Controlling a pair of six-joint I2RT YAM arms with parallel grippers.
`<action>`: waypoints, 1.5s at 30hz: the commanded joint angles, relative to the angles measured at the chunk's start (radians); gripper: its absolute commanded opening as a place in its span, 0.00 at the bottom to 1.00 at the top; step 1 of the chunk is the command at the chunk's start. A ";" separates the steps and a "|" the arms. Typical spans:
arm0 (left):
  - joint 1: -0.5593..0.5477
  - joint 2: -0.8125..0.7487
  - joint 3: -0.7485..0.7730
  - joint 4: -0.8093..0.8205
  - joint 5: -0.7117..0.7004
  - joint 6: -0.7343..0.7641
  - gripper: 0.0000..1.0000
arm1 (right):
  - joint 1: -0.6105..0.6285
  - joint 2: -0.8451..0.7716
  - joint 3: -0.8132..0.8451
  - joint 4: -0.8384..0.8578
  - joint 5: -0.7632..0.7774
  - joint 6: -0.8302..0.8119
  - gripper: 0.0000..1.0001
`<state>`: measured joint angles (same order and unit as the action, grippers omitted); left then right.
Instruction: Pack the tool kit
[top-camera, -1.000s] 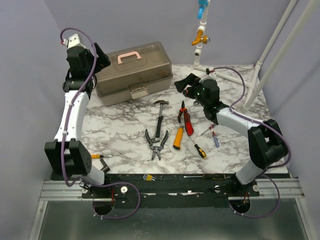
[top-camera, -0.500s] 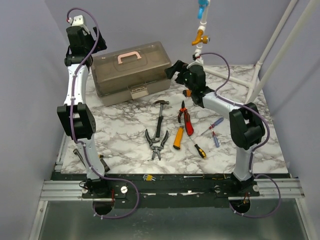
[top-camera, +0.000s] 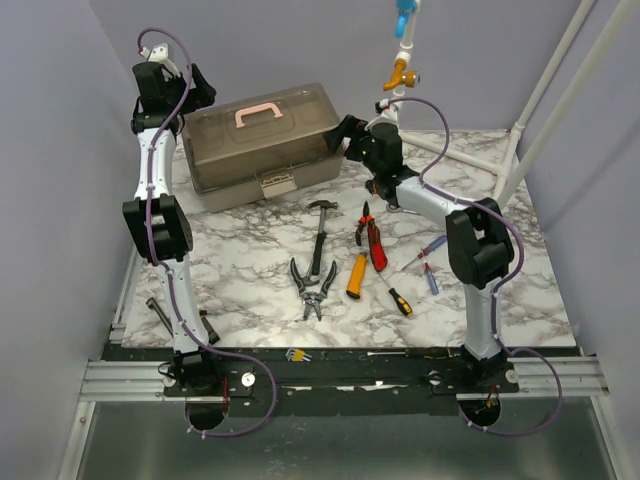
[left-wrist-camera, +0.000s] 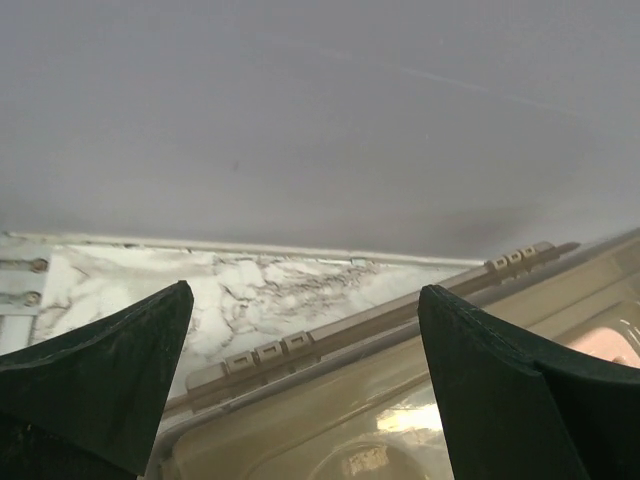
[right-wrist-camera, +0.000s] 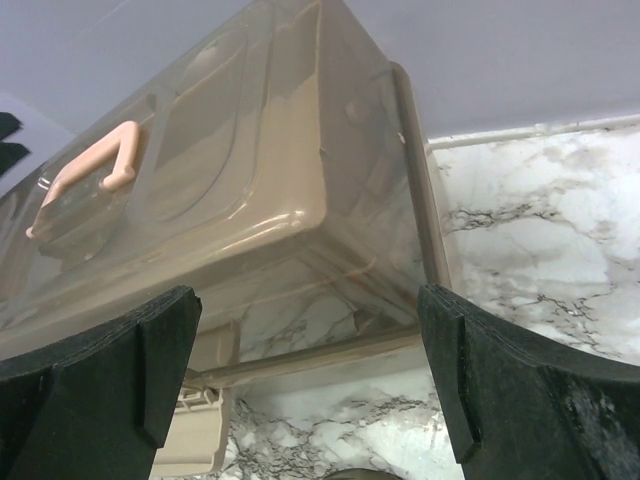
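Marbled tabletop (top-camera: 250, 260) carries the closed toolbox (top-camera: 265, 140) at back left. Over the last second both arms have closed in on its ends, with the left gripper (top-camera: 200, 95) and right gripper (top-camera: 343, 133) spread wide and empty. Lifting the box likely comes first (hammer (top-camera: 320, 235), pliers (top-camera: 312, 285) and screwdrivers (top-camera: 400, 298) lie unpacked in front).

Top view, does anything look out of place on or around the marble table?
Yes: a small set of hex keys lies off the marble tabletop, on the black rail at the near edge.
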<state>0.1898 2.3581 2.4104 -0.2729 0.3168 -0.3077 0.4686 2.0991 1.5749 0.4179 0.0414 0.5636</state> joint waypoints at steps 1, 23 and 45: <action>0.024 0.041 0.023 -0.023 0.141 -0.093 0.98 | 0.007 0.009 -0.003 0.034 -0.067 -0.018 1.00; -0.001 -0.632 -1.029 0.051 0.499 -0.220 0.79 | 0.004 -0.258 -0.318 0.007 -0.238 0.082 1.00; -0.128 -0.529 -0.649 -0.139 0.161 -0.184 0.94 | 0.035 -0.189 -0.021 -0.325 -0.064 0.244 1.00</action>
<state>0.0921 1.6833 1.6329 -0.3122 0.5014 -0.4797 0.4786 1.8347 1.4342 0.2146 -0.1291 0.7860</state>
